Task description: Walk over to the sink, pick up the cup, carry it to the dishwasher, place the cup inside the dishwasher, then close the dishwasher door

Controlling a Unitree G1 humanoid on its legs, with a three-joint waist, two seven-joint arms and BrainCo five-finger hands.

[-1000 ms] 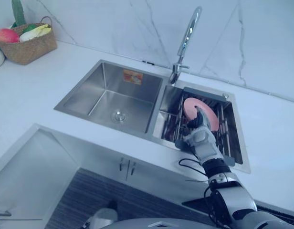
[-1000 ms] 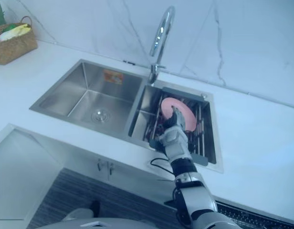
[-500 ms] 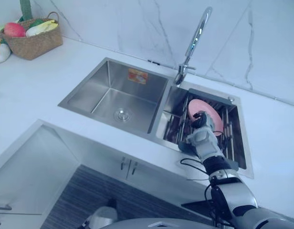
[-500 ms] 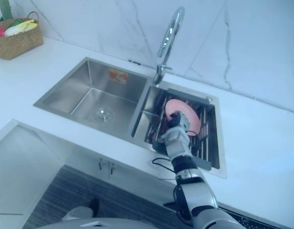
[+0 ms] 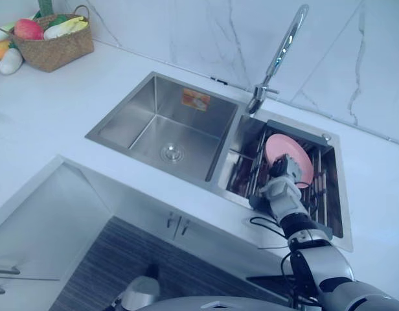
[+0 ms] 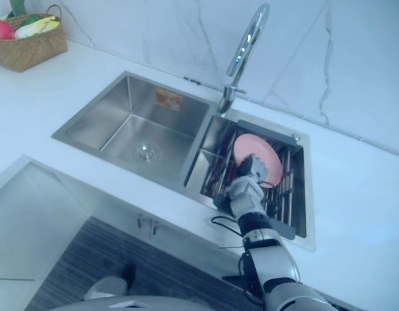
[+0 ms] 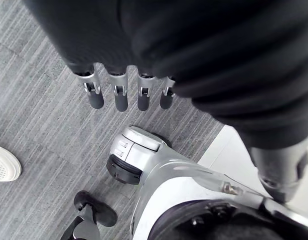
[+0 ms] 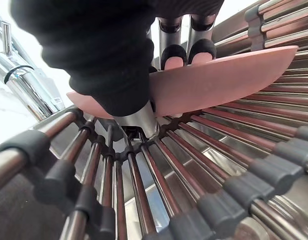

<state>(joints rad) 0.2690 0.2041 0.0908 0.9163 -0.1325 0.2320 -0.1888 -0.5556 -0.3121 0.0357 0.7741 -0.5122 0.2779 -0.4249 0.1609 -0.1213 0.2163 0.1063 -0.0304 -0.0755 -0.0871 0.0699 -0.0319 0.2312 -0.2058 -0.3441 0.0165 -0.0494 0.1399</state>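
The right hand (image 5: pixel 281 188) reaches into the right-hand bowl of the stainless-steel double sink (image 5: pixel 149 105), where a wire dish rack with dark-capped bars (image 8: pixel 194 165) sits below the curved chrome faucet (image 5: pixel 281 54). What it has hold of is a flat round pink plate (image 5: pixel 282 146) (a plate, not a cup), lying tilted over the rack's bars. In the right wrist view the dark fingertips (image 8: pixel 174 55) hook over the plate's rim onto its far face while the thumb (image 8: pixel 138 119) bears on the near face, so the rim is pinched between them. The left hand (image 7: pixel 120 97) hangs over grey striped flooring with its fingers straight and slightly apart, holding nothing. A woven basket of fruit and vegetables (image 5: pixel 55 50) stands on the white countertop (image 5: pixel 50 110), well apart from the sink.
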